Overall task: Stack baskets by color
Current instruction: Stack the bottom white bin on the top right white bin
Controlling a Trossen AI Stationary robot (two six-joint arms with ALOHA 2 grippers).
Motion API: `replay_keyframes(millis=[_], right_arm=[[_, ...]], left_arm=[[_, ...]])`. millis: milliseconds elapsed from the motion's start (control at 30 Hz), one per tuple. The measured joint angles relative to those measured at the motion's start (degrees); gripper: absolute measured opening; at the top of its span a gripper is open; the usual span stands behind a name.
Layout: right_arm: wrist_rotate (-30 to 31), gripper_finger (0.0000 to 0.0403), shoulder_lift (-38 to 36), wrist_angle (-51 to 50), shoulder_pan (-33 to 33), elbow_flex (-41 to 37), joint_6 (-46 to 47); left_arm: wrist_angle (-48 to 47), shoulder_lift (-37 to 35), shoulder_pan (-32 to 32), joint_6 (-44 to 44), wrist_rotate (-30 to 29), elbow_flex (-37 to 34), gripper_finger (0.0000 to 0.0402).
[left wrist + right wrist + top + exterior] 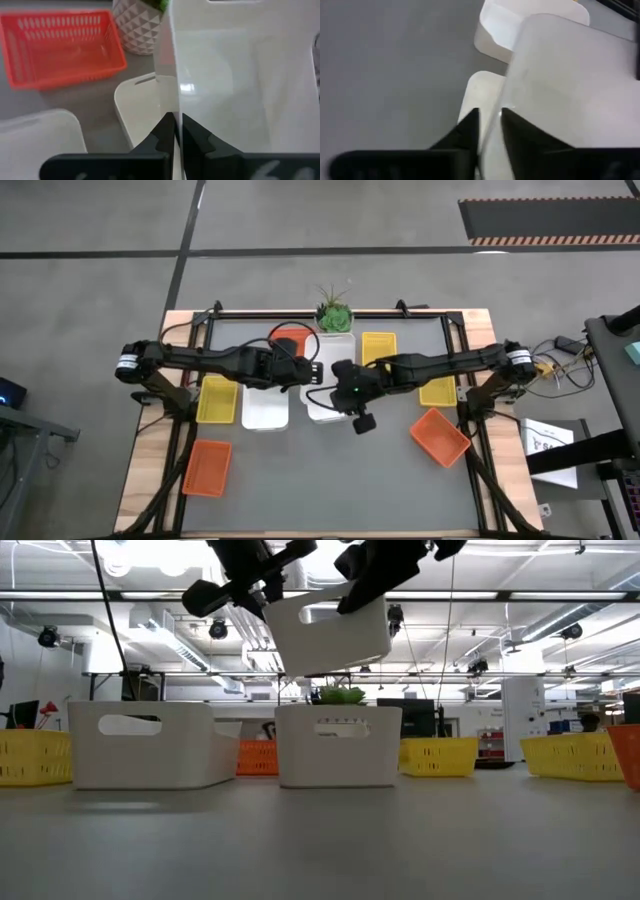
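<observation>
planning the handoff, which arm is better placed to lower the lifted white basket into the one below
Right. Its gripper is shut on the lifted white basket's wall, above the standing white basket; the left gripper took hold of it only later.

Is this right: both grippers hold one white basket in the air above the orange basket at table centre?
Not quite. The left gripper and right gripper do hold one white basket in the air, but it hangs above another white basket, not an orange one. The low view shows this; the orange baskets sit elsewhere on the table.

Bright overhead ceiling lights, soft shadows, blurred wrist views
</observation>
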Motion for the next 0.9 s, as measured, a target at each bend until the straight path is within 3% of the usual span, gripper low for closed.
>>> replay_keyframes(millis=[67, 333, 500, 600, 900], right_arm=[[-0.44, 0.0025, 0.00, -0.15, 0.04, -0.02, -1.15], [-0.40, 0.0015, -0.26, -0.32, 0.17, -0.04, -1.78], [-0.02, 0.0014, -0.26, -0.19, 0.78, -0.10, -1.79], [-0.08, 0.0014, -0.28, -0.30, 1.13, -0.11, -1.77], [-0.23, 0.0013, -0.30, -0.10, 1.26, -0.60, -1.92]], left_arm=[[0.39, -0.18, 0.00, 2.16, -0.03, 0.00, 0.0000], [2.28, -0.83, -0.09, 1.76, -1.40, 0.00, 0.0000], [2.62, -1.00, -0.11, 7.35, -1.02, -0.02, 0.0009], [2.80, -1.00, -0.20, 10.06, -0.11, -0.07, 0.0041], [2.56, -2.37, -0.22, 12.54, 0.77, -0.22, 0.0191]])
